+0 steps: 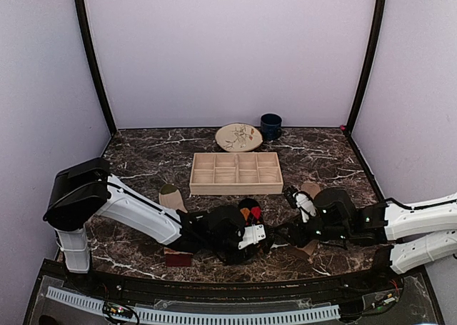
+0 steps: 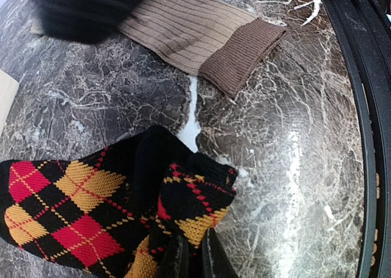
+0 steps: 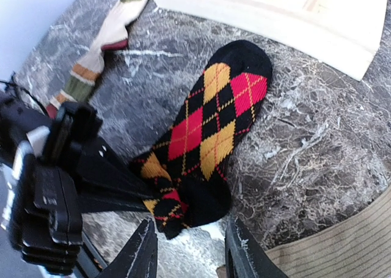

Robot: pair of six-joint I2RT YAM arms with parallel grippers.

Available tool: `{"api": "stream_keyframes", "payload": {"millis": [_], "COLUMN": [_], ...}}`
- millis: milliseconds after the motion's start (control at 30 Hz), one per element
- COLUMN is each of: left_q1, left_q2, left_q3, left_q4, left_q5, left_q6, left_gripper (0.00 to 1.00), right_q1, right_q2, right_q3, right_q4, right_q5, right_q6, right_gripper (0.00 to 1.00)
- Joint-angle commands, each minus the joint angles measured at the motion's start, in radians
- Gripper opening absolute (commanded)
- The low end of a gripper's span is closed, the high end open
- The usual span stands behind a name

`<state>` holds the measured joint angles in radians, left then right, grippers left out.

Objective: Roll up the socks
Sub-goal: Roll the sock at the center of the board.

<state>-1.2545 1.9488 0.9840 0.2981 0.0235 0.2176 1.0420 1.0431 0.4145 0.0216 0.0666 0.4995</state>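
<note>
Operator: Where does the sock lie from my grippers?

Spotter: Your argyle sock [image 3: 208,137] lies on the marble table [image 1: 143,153] between your two arms. Its long axis runs away from you toward the wooden tray [image 1: 235,190]. The toe is near the tray's front wall and the cuff is at your end. That cuff is doubled over onto the leg, which I'd judge to be the first turn of a roll.

Operator: Which arm has it?

Spotter: Your left gripper [image 3: 153,201] does. It reaches in from the left and is clamped on the folded cuff, pinching the fabric. Your right gripper [image 3: 189,247] is partly spread and holds nothing. Its jaws hang over bare marble just beside the cuff end. The tan ribbed sock [image 3: 342,247] lies close by its right finger.

Operator: So which way do I roll?

Spotter: Away from you, I'd say, cuff toward toe along that axis. Your left is already on it, and your right is near enough to steady the leg. The striped sock [image 3: 98,52] lies well apart on the left.
</note>
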Motion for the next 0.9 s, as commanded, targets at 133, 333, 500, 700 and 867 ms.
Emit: {"api": "stream_keyframes", "payload": {"millis": [133, 333, 500, 700, 867], "left_q1": [0.041, 0.075, 0.098, 0.118, 0.13], "left_q2": [0.011, 0.029, 0.064, 0.067, 0.068], "left_q3": [0.025, 0.108, 0.177, 0.186, 0.191], "left_q4": [-0.413, -0.532, -0.624, -0.641, -0.661], "left_q5": [0.154, 0.232, 0.287, 0.33, 0.341], "left_q6": [-0.015, 0.001, 0.021, 0.035, 0.048], "left_gripper": [0.0, 0.0, 0.0, 0.0, 0.0], "right_q1": [0.165, 0.249, 0.361, 0.473, 0.527], "right_q2": [0.009, -0.004, 0.093, 0.212, 0.319], "right_q3": [0.043, 0.032, 0.083, 0.138, 0.197], "right_q4": [-0.074, -0.071, -0.081, -0.073, -0.096], "right_q5": [0.269, 0.358, 0.46, 0.535, 0.551], "right_q6": [-0.07, -0.098, -0.13, -0.17, -0.192], "right_gripper": [0.37, 0.37, 0.37, 0.37, 0.37]}}
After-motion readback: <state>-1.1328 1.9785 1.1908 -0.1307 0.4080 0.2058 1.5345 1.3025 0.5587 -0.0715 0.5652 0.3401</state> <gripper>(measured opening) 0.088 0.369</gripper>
